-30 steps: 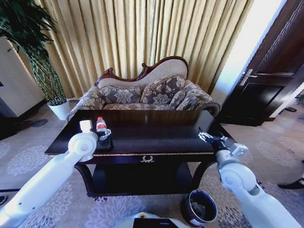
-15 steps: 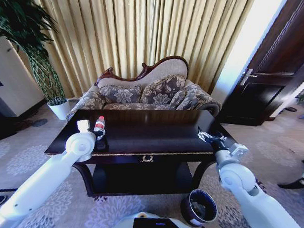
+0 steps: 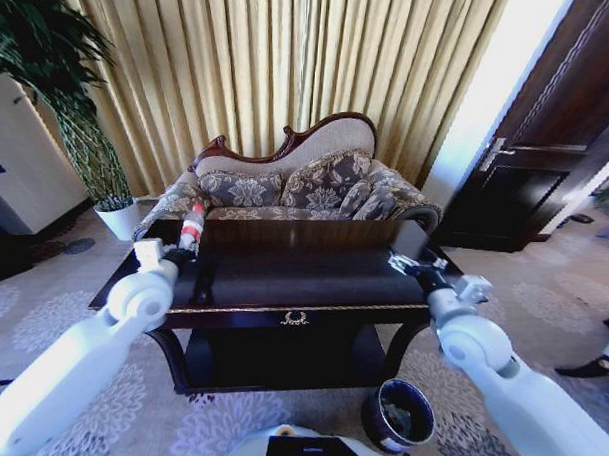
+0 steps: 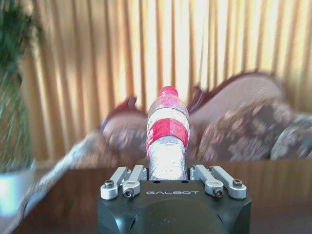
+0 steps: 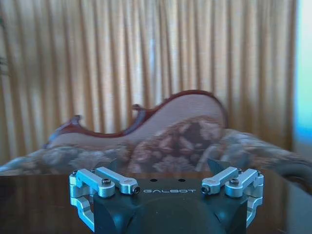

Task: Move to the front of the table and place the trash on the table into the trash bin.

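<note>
Left gripper (image 4: 168, 170) pinches the light, crushable clear plastic bottle with red cap (image 3: 192, 227) above the dark glossy table's (image 3: 303, 280) left edge; right gripper (image 5: 165, 187) spread.

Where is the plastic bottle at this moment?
In the head view the plastic bottle is on the robot's left, held in the left gripper above the left end of the table, in front of the sofa.

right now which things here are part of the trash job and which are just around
Job: bottle held in the left gripper, table, bin, right gripper open over the table's right end.

Just around: sofa, curtains, plant, door.
</note>
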Controlling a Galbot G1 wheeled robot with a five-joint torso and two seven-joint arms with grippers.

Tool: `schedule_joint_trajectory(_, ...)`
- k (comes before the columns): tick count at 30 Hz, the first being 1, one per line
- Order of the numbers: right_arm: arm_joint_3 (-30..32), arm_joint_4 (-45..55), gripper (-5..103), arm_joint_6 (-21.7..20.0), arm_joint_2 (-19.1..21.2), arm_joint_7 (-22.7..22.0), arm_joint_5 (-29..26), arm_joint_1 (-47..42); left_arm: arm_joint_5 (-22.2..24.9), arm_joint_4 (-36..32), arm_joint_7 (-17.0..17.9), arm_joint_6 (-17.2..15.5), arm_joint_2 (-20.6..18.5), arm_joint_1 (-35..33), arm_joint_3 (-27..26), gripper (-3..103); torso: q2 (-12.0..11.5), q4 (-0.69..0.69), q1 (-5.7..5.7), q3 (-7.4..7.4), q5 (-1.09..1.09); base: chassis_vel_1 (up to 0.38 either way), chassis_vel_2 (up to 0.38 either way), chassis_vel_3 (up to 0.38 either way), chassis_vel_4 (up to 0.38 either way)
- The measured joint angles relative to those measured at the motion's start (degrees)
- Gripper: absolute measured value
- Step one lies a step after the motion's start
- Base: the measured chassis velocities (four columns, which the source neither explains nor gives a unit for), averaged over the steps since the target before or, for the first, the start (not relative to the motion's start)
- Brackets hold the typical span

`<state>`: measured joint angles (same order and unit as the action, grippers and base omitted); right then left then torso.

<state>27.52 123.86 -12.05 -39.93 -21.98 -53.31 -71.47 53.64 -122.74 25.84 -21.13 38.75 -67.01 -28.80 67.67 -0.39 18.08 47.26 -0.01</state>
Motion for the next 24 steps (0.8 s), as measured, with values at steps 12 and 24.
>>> schedule_joint_trajectory(12, -3.3, 2.8, 100, -1.1, 0.3, 4.0, -0.1, 2.6, -5.7, -9.7, -7.9, 6.3, 3.2, -17.1, -17.3, 33, 0.0, -0.05, 0.0, -0.01, 0.01, 0.0, 0.0, 0.0, 0.0)
schedule_joint_trajectory(24, -5.1, 8.0, 100, -0.7, 4.1, 13.4, -8.3, 4.7, -19.5, -11.3, -23.0, 16.2, -0.7, -18.0, -14.2, 33, 0.0, -0.04, 0.0, -0.01, 0.0, 0.0, 0.0, 0.0, 0.0)
